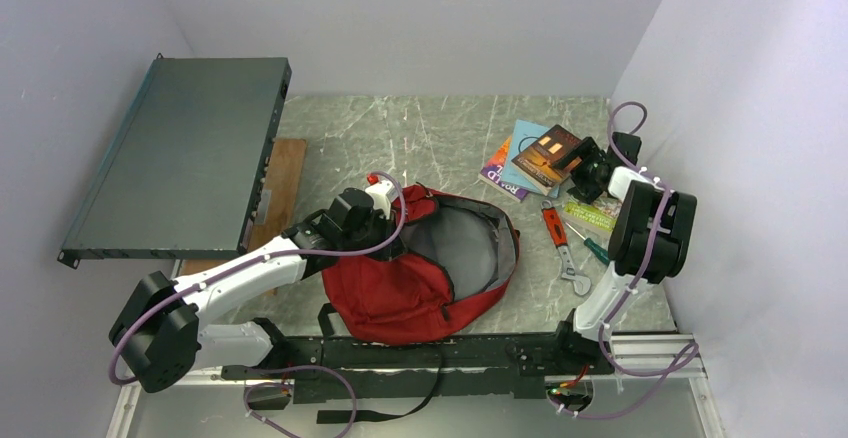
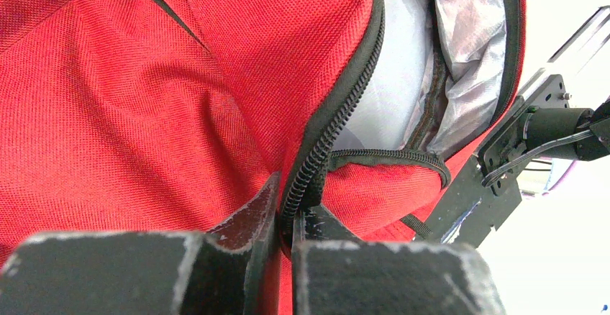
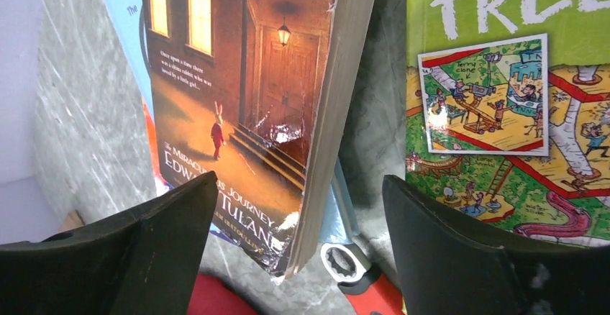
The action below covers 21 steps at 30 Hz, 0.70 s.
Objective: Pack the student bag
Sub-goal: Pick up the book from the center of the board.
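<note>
The red backpack (image 1: 400, 293) lies on the marble-patterned worktop (image 1: 420, 138), at the middle of its near edge and just beyond the arms' mounting rail. Its mouth gapes toward the far right and shows the grey lining (image 1: 455, 243). The left gripper (image 2: 285, 218) sits at the left rim of that mouth. Its jaws are closed on the backpack, the two black fingers (image 2: 244, 221) pinching the black zipper (image 2: 338, 113) where the red fabric folds over. From the wrist view the bag fills the picture, red cloth to the left of the jaws and the lining opening away above and to the right of them. The right gripper (image 3: 301, 182) is well apart from the backpack, over the books at the far right corner of the worktop. Its jaws stand wide open and hold nothing. Its fingers (image 3: 165, 221) straddle the near corner of a brown paperback (image 3: 237, 99), whose page edge runs up between them, and whether either finger touches it cannot be told. That paperback lies on a blue book (image 1: 520, 148) and a purple one (image 1: 500, 178). A green book (image 3: 503, 113) lies just to its right, by the right edge. A red-handled wrench (image 1: 565, 248) and a green-handled screwdriver (image 1: 590, 243) lie between the books and the backpack. At the left edge a flat grey metal case (image 1: 190, 148) leans tilted over a wooden board (image 1: 285, 173).
</note>
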Each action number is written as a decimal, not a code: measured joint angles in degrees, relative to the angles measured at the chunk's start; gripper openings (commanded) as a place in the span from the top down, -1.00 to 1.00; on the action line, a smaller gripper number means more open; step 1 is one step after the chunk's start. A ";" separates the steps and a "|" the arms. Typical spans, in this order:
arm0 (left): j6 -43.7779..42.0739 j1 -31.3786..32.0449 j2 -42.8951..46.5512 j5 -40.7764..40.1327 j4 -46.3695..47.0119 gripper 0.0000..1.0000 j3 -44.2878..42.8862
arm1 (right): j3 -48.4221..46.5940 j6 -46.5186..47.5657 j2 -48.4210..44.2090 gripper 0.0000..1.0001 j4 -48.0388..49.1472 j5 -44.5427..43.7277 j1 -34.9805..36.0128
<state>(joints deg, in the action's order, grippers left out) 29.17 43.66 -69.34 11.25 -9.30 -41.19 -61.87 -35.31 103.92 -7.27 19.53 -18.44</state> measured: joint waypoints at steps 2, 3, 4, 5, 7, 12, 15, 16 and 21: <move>0.00 0.00 0.00 0.00 0.00 1.00 0.00 | -0.37 -1.70 0.48 -0.80 0.11 0.31 -0.20; 0.00 -0.02 0.00 0.02 0.00 1.00 0.00 | -0.57 -2.73 0.94 -0.80 0.44 0.61 -0.31; 0.00 -0.02 0.00 0.07 -0.02 1.00 0.00 | -0.72 -3.91 1.53 -0.80 1.07 1.14 -0.46; 0.00 -0.04 0.00 0.09 0.00 1.00 0.00 | -0.85 -4.96 2.23 -0.79 1.88 1.70 -0.59; -0.02 -0.04 0.00 0.11 -0.02 1.00 0.00 | -1.16 -7.19 3.96 -0.72 4.00 2.62 -0.74; -0.31 -0.09 0.00 0.09 -1.31 1.00 -0.79 | -1.68 -12.15 7.26 -0.60 10.91 4.17 -1.42; -1.03 -0.09 0.00 0.11 -2.25 1.00 -1.90 | -2.19 -14.03 8.74 -0.41 13.90 4.00 -1.90; -1.14 -0.09 0.00 0.11 -2.43 1.00 -2.16 | -2.25 -14.56 9.09 -0.31 14.47 3.91 -2.01; -1.29 -0.09 -0.13 0.46 -2.62 1.00 -2.34 | -2.25 -16.48 11.19 0.14 18.53 4.44 -3.15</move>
<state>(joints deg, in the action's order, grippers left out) 27.88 43.57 -69.47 11.70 -11.92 -43.53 -64.12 -51.79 115.11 11.27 23.97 -21.58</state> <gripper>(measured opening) 0.105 0.558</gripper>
